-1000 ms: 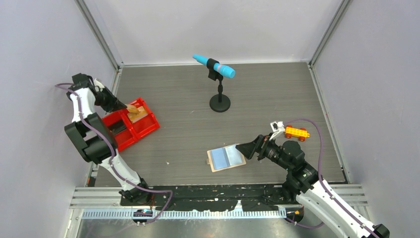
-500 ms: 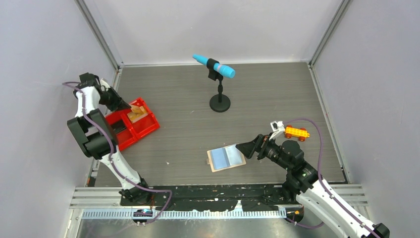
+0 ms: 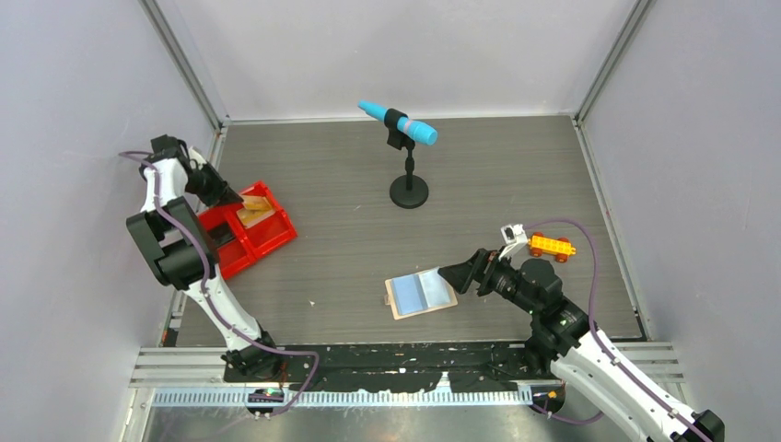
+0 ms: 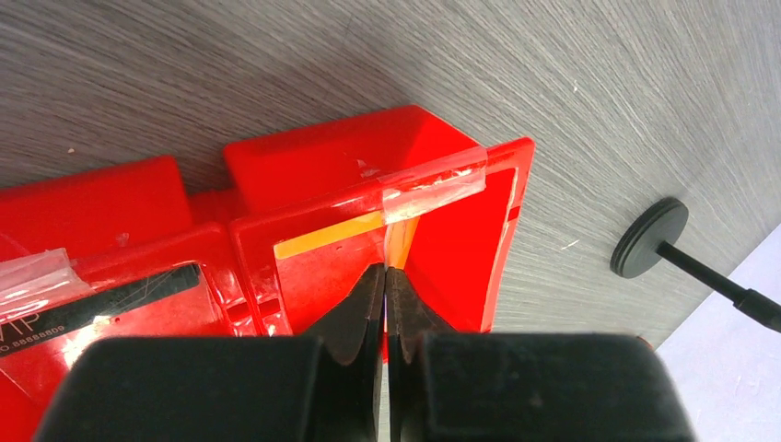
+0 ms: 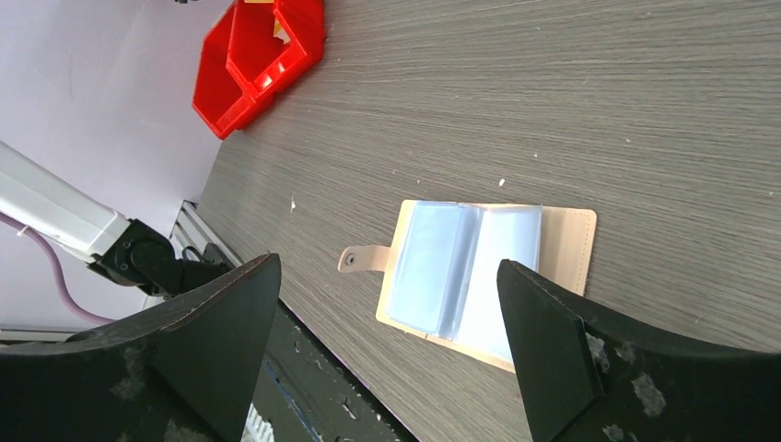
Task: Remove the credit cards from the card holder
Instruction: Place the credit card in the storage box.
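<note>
Desk: While you have the feeds up, tell me where the left gripper (image 4: 385,269) is.

Me: I have it at the left edge of the table (image 3: 350,230), poised over the far compartment of the red tray (image 4: 458,262). Its fingers are pressed together, and I see a thin card pinched between them.

Desk: And the cards?

Me: I count 3, two in the tray and one in the left gripper. The tan-orange card (image 3: 256,211) is in that far compartment, just past the fingertips and tilted, I think. The dark card (image 4: 120,296) lies flat in the near compartment. I'd judge the tray is the drop-off spot, which is why that arm is there.

Desk: The card holder?

Me: The card holder (image 5: 479,267) lies spread open near the near edge of the table, right of the middle, its tab toward the left edge. The blue-grey sleeves face up and look empty to me, though I can't rule out a card tucked deeper.

Desk: Right side?

Me: I've got the right gripper (image 5: 389,265) with its jaws spread wide, holding nothing, just beside the holder's right edge. I can't tell whether a fingertip touches it. My guess is it sits there to pin the holder down if another card turns up.

Desk: So where are we?

Me: Near the end, I'd say. I'd check the sleeves before backing off.
</note>
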`<action>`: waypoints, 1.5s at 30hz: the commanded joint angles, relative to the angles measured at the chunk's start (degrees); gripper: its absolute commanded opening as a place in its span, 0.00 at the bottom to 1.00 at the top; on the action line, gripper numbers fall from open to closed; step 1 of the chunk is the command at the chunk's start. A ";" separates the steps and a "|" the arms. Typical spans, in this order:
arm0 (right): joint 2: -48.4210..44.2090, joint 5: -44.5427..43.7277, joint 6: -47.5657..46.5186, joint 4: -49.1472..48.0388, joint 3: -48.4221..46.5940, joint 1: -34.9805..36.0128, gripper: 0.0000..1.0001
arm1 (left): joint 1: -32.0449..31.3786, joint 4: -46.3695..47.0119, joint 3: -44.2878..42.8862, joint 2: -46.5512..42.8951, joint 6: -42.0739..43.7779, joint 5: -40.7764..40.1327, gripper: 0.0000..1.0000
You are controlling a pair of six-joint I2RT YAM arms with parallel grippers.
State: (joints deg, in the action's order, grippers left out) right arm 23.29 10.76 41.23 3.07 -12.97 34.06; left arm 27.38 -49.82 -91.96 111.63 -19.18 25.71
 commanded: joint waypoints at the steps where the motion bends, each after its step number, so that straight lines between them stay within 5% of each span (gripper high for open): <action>1: 1.13 -1.12 -1.07 -3.68 -2.19 -0.10 0.95 | -0.21 0.43 -3.53 0.78 1.05 -0.92 0.05; 32: 0.76 -1.30 -0.40 -0.51 -5.05 -0.06 0.95 | -3.64 -3.79 -11.34 -0.06 -0.55 -0.02 0.34; 45: 8.09 -1.66 -1.58 9.08 -9.46 -0.05 0.96 | -16.28 9.97 10.81 -20.11 -7.34 5.01 0.35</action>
State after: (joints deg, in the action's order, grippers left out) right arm 29.47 10.33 40.84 8.60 -18.17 34.06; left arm 14.52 -46.76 -86.56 98.94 -23.40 27.49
